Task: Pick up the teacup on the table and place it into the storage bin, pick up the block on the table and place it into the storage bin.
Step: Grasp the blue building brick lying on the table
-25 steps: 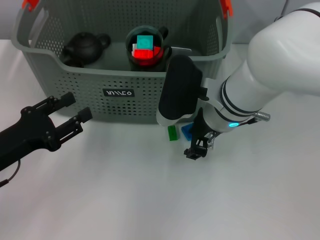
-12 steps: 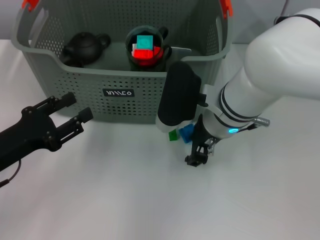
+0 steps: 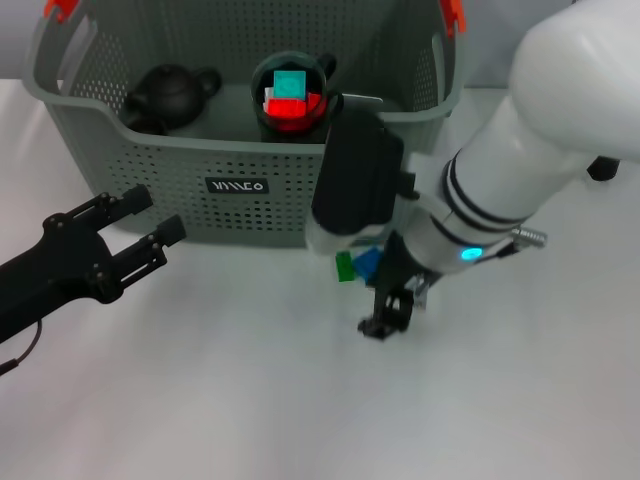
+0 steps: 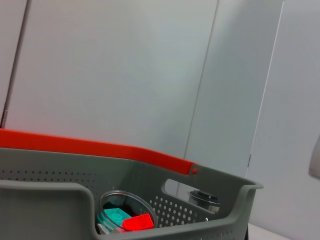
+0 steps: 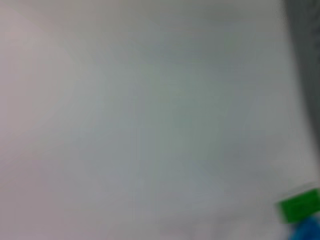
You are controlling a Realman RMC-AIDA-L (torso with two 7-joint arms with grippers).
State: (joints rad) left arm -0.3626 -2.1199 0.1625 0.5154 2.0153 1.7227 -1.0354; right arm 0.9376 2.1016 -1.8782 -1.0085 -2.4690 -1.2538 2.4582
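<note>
Jaws spread wide and empty, the left gripper (image 3: 150, 217) is hovering far off at 9 o'clock; the right gripper's opening cannot be told. The green block (image 3: 345, 266) is lying on the table (image 3: 250, 400), at 11 o'clock of the nearer right gripper, with the storage bin (image 3: 120, 170) just beyond at 12.

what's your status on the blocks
Right gripper low on table by green block and blue block. Left gripper open, idle before storage bin. Nothing blocking.

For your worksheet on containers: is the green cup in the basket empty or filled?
Filled: the green cup holds teal and red blocks inside the storage bin.
</note>
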